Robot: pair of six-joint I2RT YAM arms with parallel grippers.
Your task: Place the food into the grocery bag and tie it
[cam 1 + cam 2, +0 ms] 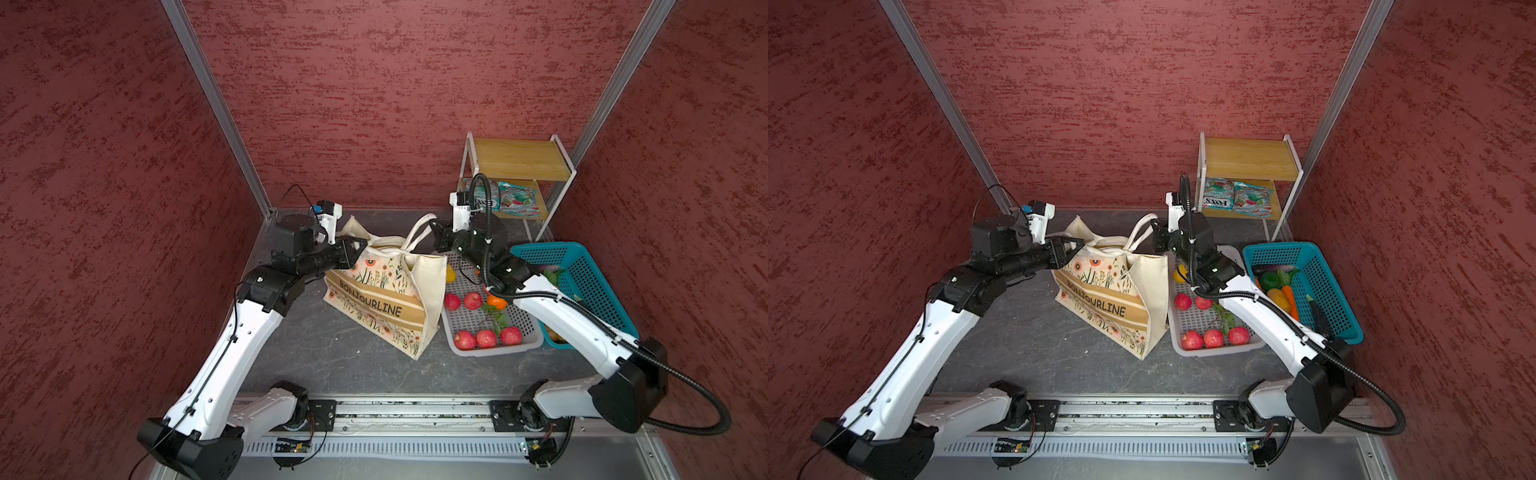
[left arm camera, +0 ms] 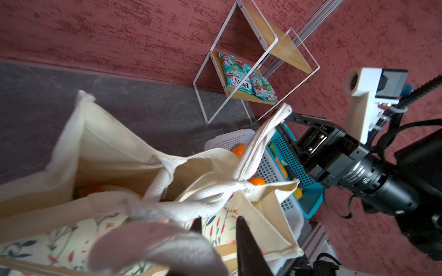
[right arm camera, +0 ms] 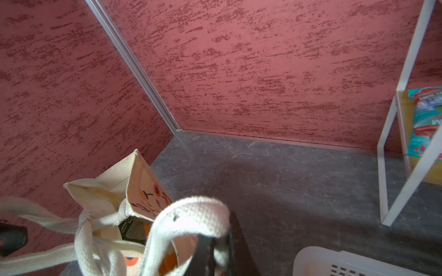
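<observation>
Right wrist: right gripper [image 3: 218, 229] pinches handle [image 3: 191, 208].

The grey tabletop [image 1: 332, 357] (marbled) bears the grocery bag [image 1: 386, 299], white basket [image 1: 498, 348], teal basket [image 1: 590, 274] and shelf rack [image 1: 519, 160].

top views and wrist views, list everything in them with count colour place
bag: 1, cream floral, tan band, mid table
handles: 2, white, knotted over the bag
pale basket: 1, light grey, right of bag
red fruit: 6, red, in pale basket
orange fruit: 2, orange, in pale basket
yellow fruit: 1, yellow, pale basket, beside bag
teal basket: 1, teal, far right
vegetables: several, mixed colours, in teal basket
shelf: 1, wood, white frame, back right corner
packets: 2, teal and red, lower shelf
arms: 2, white and black
left pincer: black, open, by the bag's rim
right pincer: black, shut on a handle
</observation>
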